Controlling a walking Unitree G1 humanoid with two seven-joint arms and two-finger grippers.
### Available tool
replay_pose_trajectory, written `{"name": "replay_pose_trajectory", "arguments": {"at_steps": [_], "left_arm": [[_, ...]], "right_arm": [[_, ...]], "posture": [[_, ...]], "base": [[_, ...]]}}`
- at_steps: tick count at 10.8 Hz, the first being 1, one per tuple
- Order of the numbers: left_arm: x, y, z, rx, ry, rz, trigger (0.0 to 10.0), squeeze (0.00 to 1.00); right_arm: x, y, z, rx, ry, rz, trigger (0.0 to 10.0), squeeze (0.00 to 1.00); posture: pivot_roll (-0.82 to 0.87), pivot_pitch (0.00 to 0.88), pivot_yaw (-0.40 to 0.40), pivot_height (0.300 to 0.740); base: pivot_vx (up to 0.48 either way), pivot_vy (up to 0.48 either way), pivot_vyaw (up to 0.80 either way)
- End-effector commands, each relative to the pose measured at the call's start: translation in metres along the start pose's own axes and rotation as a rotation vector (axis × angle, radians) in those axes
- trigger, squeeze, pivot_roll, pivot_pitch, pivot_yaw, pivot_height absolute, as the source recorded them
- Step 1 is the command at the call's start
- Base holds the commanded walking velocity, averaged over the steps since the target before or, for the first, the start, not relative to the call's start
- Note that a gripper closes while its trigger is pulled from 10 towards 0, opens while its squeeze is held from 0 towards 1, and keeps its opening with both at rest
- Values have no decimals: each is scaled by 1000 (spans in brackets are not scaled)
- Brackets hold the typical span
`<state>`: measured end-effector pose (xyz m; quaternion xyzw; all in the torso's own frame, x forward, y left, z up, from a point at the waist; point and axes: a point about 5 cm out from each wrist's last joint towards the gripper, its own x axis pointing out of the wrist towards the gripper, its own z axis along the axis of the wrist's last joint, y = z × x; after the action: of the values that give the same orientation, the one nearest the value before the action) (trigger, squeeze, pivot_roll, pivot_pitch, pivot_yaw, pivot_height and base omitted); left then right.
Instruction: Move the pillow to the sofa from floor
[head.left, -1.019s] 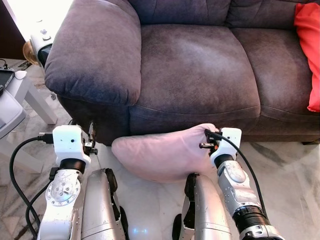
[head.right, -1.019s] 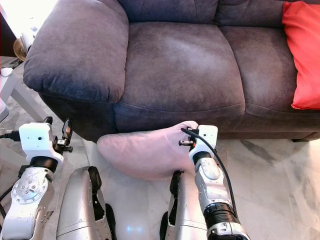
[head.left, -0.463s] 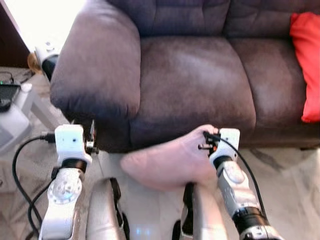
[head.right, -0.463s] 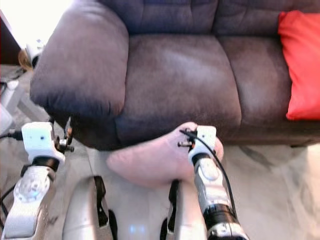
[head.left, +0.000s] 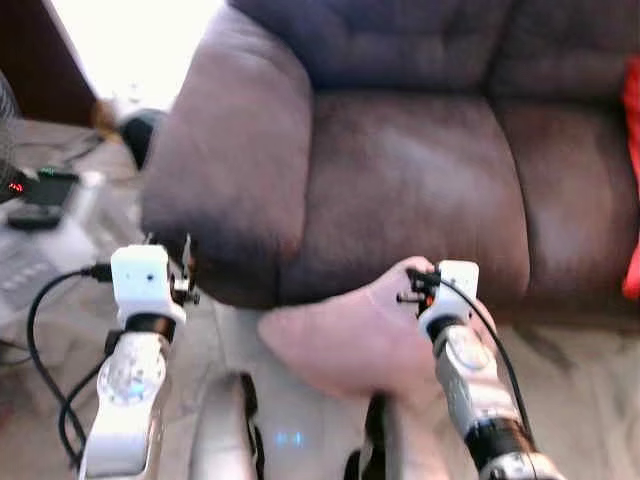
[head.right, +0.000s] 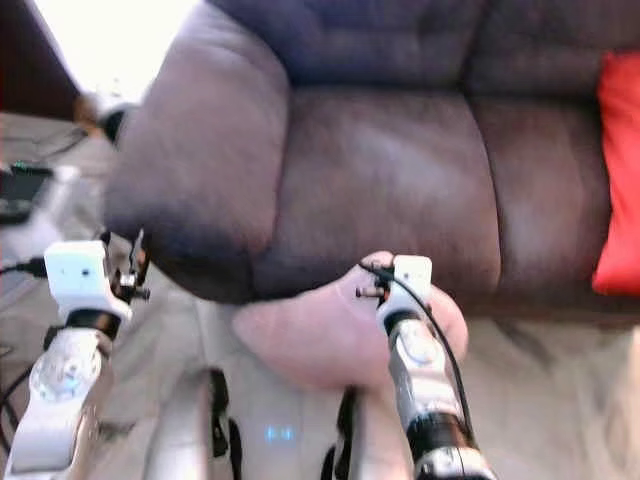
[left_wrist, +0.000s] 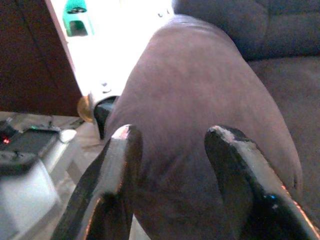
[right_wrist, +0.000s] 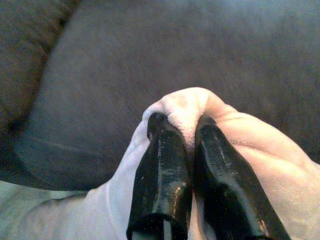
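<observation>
Pillow (right_wrist: 250, 165) corner pinched between right tool (right_wrist: 184, 131) fingers, before sofa (head.left: 420, 170).

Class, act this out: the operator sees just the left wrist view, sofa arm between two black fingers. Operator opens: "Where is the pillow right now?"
Observer: The pink pillow hangs in front of the sofa's seat edge, by the right arm.
Operator: Is it gripped?
Observer: Yes, the right gripper pinches a fold of it, fingers shut.
Operator: Anything on the seat?
Observer: A red cushion sits at the right end.
</observation>
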<state>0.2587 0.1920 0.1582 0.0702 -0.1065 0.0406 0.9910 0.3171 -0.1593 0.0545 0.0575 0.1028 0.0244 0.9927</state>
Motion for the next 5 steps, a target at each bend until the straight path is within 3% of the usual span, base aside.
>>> {"name": "replay_pose_trajectory", "arguments": {"at_steps": [1,5], "left_arm": [[-2,-1,-2,-7,3,-2,10000,0],[-1,-2,-2,-7,2,-3,10000,0]], "right_arm": [[6,-2,35,-11,-159,-1,10000,0],[4,-1,39,-11,-172,2,10000,0]], "posture": [[109,129,-98,721],[101,136,-100,740]], "base": [[0,0,0],[0,0,0]]}}
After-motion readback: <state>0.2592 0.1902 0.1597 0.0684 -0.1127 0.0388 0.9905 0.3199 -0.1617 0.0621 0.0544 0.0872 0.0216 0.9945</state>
